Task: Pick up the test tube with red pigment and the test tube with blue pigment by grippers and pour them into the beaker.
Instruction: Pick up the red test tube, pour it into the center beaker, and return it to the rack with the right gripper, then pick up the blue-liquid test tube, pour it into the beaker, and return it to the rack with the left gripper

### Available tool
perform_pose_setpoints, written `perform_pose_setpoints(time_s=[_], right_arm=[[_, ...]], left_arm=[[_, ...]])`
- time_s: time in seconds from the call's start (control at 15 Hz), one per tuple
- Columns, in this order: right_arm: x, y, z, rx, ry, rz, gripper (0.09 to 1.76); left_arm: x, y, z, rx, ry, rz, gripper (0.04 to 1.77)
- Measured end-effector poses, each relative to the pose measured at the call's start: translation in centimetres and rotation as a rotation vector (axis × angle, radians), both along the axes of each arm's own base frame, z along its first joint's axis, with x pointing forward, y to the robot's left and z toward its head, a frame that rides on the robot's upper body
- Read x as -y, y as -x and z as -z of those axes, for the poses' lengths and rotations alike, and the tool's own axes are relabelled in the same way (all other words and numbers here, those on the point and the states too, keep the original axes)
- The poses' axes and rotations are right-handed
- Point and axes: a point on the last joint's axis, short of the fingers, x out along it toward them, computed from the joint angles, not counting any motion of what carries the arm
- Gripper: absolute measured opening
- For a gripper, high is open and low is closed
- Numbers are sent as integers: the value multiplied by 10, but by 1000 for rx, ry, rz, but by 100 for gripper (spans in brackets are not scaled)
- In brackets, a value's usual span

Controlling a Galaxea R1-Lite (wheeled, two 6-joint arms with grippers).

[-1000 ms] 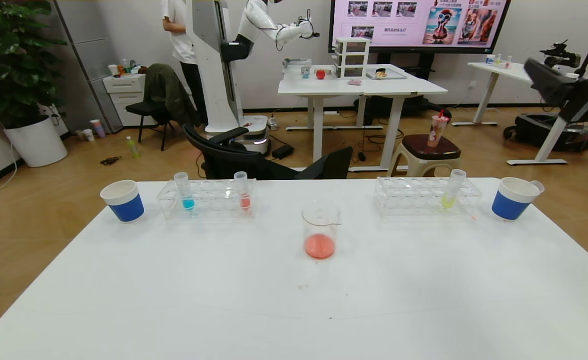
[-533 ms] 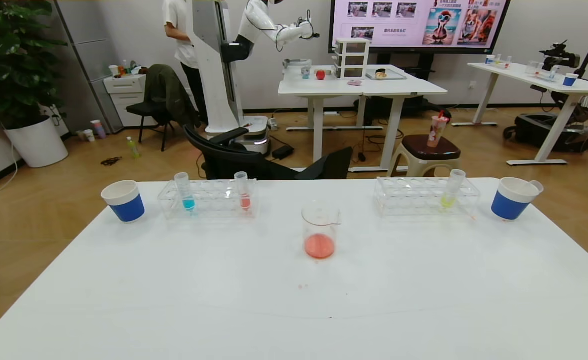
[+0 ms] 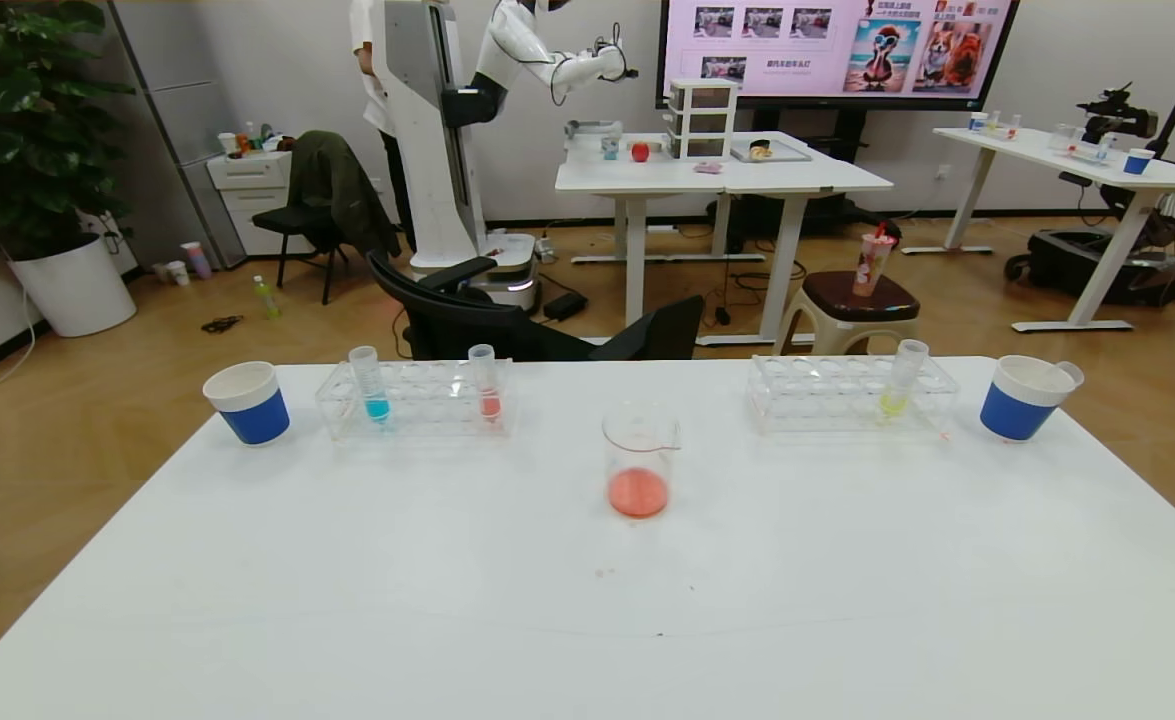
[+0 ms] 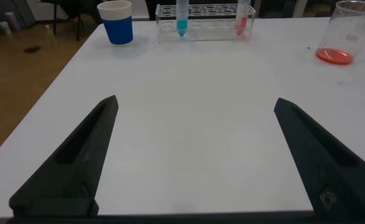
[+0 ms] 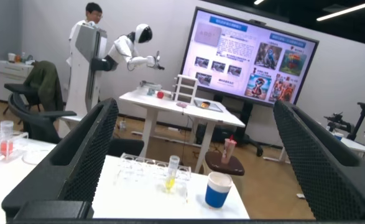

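**A:** What has changed in the last second?

**B:** A second ago a dark arm crossed the upper right of the head view. Half a second ago it was already gone, and now neither arm shows there at all. Nothing on the counter (image 3: 847, 600) has shifted.

**A:** So where are the claws?

**B:** The left claw (image 4: 194, 155) hangs low over the near part of the counter, its fingers spread wide apart and holding nothing. The right claw (image 5: 194, 162) is raised and looks out across the room, fingers also wide apart and empty.

**A:** And the tubes?

**B:** The test tube with blue pigment (image 3: 371, 384) stands upright in the clear rack (image 3: 417, 400) on the robot's left, and the test tube with red pigment (image 3: 486, 382) stands in the same rack, nearer the middle. The beaker (image 3: 639, 460) sits at the centre of the counter, well apart from both, with a shallow layer of red liquid in it.

**A:** What does that mean for the task?

**B:** I judge that the blue pour is undone, since its tube still holds a little blue liquid and is racked. The left claw faces that rack, so reaching for a tube seems the likely step.
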Motion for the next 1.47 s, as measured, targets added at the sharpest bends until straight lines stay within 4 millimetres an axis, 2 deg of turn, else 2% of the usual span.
perform_pose_setpoints(time_s=[0.13, 0.27, 0.53, 0.73, 0.93, 1.2, 1.47], right_arm=[[-1, 16, 26, -32, 12, -15, 174], [-1, 18, 53, -63, 22, -31, 174], [-2, -3, 101, -98, 23, -33, 174], [-2, -19, 144, -328, 4, -26, 174], [0, -21, 160, -466, -35, 47, 174], [0, -21, 164, -501, -132, 33, 174], [1, -21, 164, -502, -144, 32, 174]], left_arm=[[0, 0, 0, 0, 0, 0, 175], [0, 0, 0, 0, 0, 0, 175], [0, 0, 0, 0, 0, 0, 175], [0, 0, 0, 0, 0, 0, 175], [0, 0, 0, 0, 0, 0, 175], [0, 0, 0, 0, 0, 0, 175], [0, 0, 0, 0, -5, 0, 175]])
